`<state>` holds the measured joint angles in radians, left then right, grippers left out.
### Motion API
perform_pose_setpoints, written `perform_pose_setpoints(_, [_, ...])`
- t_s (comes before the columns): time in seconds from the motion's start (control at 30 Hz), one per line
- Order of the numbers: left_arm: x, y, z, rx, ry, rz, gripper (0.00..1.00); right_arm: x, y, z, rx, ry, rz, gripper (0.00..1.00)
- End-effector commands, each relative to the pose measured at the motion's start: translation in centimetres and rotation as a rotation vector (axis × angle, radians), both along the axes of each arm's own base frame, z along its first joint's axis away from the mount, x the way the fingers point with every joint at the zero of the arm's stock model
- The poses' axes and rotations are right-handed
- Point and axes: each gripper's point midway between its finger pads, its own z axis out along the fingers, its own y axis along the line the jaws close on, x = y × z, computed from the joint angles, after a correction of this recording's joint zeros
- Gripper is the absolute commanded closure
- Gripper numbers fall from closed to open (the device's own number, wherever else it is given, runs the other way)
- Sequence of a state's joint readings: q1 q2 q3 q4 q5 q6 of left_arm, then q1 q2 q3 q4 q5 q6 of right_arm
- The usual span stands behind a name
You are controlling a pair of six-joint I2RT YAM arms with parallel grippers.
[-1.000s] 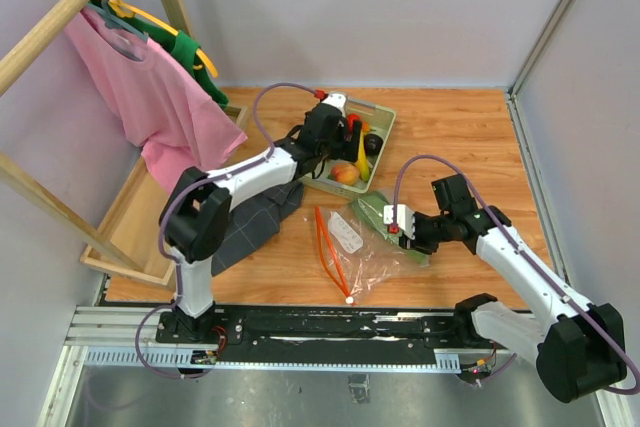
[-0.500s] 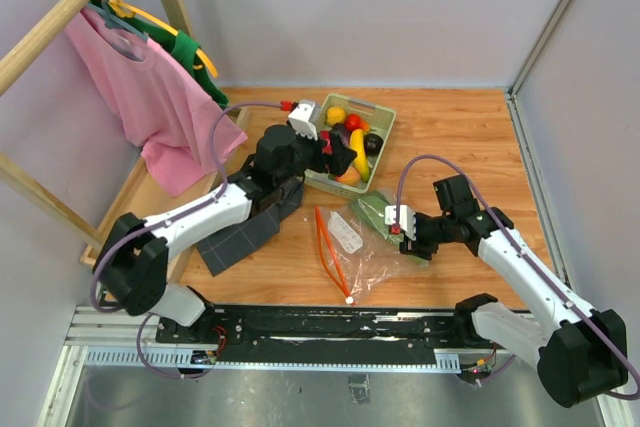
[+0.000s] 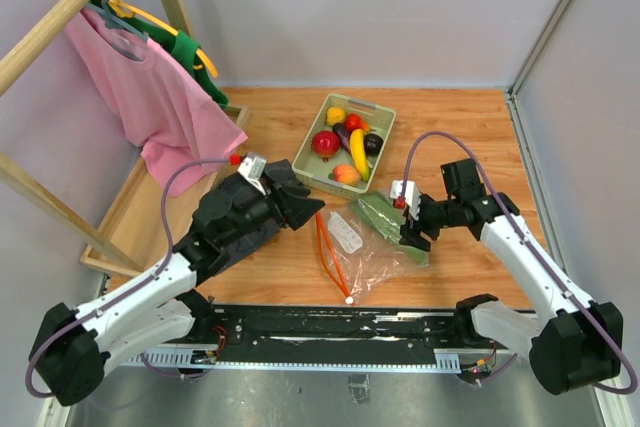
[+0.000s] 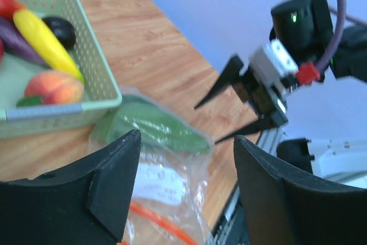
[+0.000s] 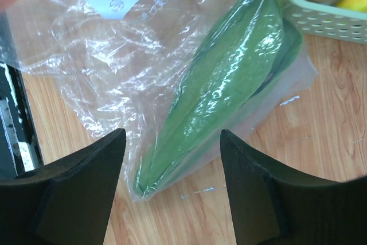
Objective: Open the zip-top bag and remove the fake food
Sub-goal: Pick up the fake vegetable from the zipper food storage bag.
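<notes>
The zip-top bag [image 3: 355, 247], beside the tray [image 3: 313, 131], holds a leafy piece [image 3: 385, 225]

The zip-top bag [image 3: 358, 249] lies before the tray [image 3: 381, 150], leafy piece [image 3: 385, 221] inside.

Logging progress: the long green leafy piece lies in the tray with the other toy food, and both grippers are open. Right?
No. The right wrist view shows the green leafy piece inside the zip-top bag, beside the tray, not in it. The left gripper and right gripper are open.
</notes>
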<state>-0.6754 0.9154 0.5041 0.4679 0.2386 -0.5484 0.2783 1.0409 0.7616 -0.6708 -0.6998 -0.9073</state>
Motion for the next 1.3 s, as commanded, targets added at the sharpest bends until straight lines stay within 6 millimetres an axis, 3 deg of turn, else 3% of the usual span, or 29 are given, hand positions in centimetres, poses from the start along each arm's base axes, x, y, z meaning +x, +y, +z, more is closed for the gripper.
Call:
perform_pose_setpoints(0.0, [-3.2, 1.2, -2.2, -0.073, 0.122, -0.05, 0.37, 0.0, 0.3, 1.6, 0.037, 0.108, -0.062, 0.32])
perform_pose_setpoints(0.1, [-4.7, 1.9, -4.1, -0.083, 0.193, -0.064, 0.56, 0.4, 0.1, 1.5, 0.006, 0.182, -0.108, 0.33])
perform_pose_setpoints(0.23, [-6.4, 2.4, -7.0, -0.085, 0.282, -0.093, 0.64, 0.6, -0.2, -0.2, -0.022, 0.247, -0.162, 0.34])
perform_pose_setpoints(0.43, [-8.5, 1.6, -10.9, -0.071, 0.389, -0.135, 0.65, 1.0, -1.4, -2.2, -0.1, 0.267, -0.202, 0.34])
perform_pose_setpoints(0.57, [-9.3, 0.7, -11.9, -0.087, 0.416, -0.156, 0.65, 0.9, -1.5, -3.0, -0.118, 0.302, -0.207, 0.35])
perform_pose_setpoints(0.83, [-8.1, -0.2, -13.5, -0.059, 0.463, -0.1, 0.64, 0.8, -1.6, -3.8, -0.143, 0.339, -0.214, 0.36])
perform_pose_setpoints(1.03, [-7.4, -1.3, -15.9, 0.034, 0.503, -0.068, 0.65, 0.5, -1.5, -4.1, -0.148, 0.355, -0.205, 0.37])
perform_pose_setpoints(1.27, [-7.0, -3.4, -15.8, 0.048, 0.497, -0.101, 0.65, -0.2, -1.0, -4.7, -0.172, 0.384, -0.174, 0.38])
